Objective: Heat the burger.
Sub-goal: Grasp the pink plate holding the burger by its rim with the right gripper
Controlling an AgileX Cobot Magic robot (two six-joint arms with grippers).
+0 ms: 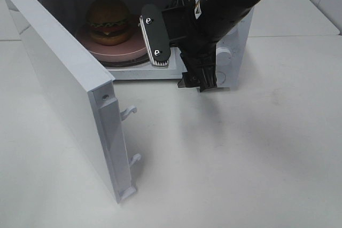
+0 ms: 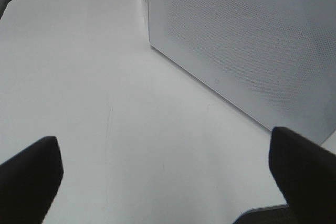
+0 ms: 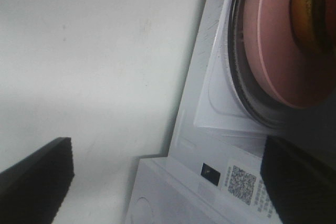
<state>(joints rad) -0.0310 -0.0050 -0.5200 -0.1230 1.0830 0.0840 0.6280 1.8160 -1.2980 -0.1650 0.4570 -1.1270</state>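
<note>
The burger (image 1: 109, 20), with its golden bun, lettuce and dark patty, sits on a round pink plate (image 1: 120, 50) inside the open white microwave (image 1: 238, 36). My right gripper (image 1: 179, 60) hangs just outside the oven's mouth at its right front. It is turned on its side, open and empty, apart from the plate. The right wrist view shows the right gripper (image 3: 168, 182) spread wide, with the pink plate (image 3: 273, 40) and an edge of the burger (image 3: 312, 9) beyond. My left gripper (image 2: 168, 182) is open over bare table and does not show in the exterior view.
The microwave door (image 1: 59, 78) stands swung out to the left, its latch hooks (image 1: 128, 111) pointing into the table space. A white perforated panel of the microwave (image 2: 247, 40) fills the far side of the left wrist view. A knob (image 1: 223, 56) sits on the oven's right front.
</note>
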